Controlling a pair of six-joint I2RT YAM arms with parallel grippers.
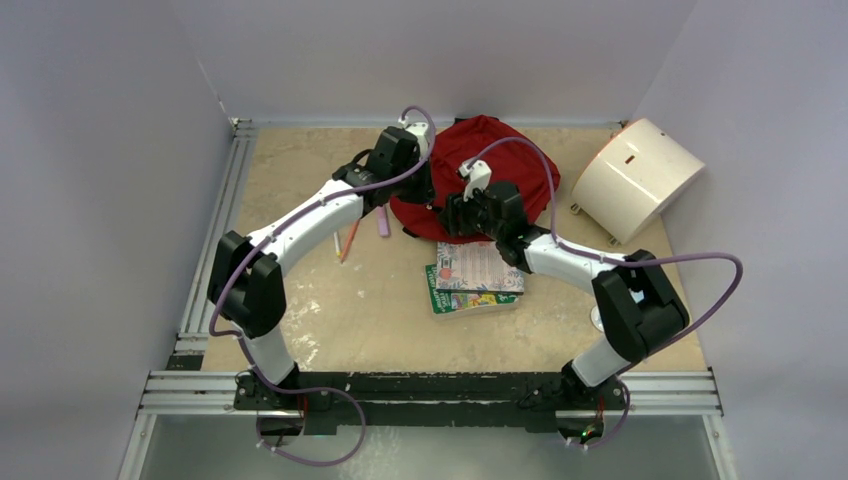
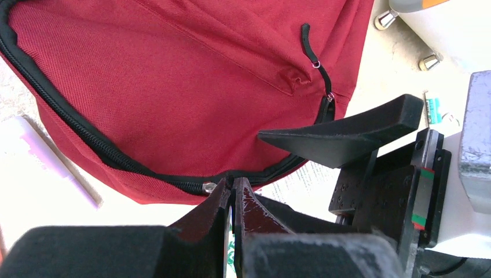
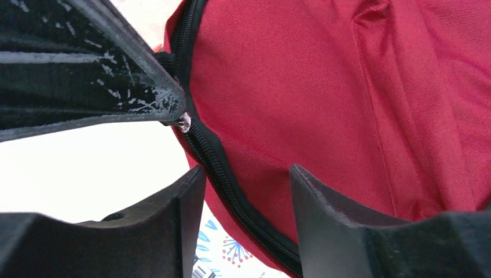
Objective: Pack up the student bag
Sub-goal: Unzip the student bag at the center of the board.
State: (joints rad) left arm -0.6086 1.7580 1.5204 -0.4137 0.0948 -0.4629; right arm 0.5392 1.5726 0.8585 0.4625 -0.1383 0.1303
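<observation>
The student bag point(image 1: 487, 142) is a dark-red backpack lying at the back centre of the table, its black zipper point(image 2: 87, 139) running along the near edge. My left gripper point(image 2: 234, 184) is shut at that edge, pinching the zipper pull just beside the silver slider point(image 2: 208, 186). In the top view the left gripper point(image 1: 424, 192) is at the bag's near-left edge. My right gripper point(image 3: 246, 180) is open and straddles the zipper edge point(image 3: 223, 174) close to the left gripper's fingers point(image 3: 116, 92). In the top view the right gripper point(image 1: 462, 212) is at the bag's near edge.
Two books point(image 1: 474, 276) lie stacked just in front of the bag, under the right forearm. A pink pen point(image 1: 383, 223) and an orange pencil point(image 1: 350, 240) lie left of the bag. A white rounded box point(image 1: 633, 178) stands at the back right. Walls enclose the table.
</observation>
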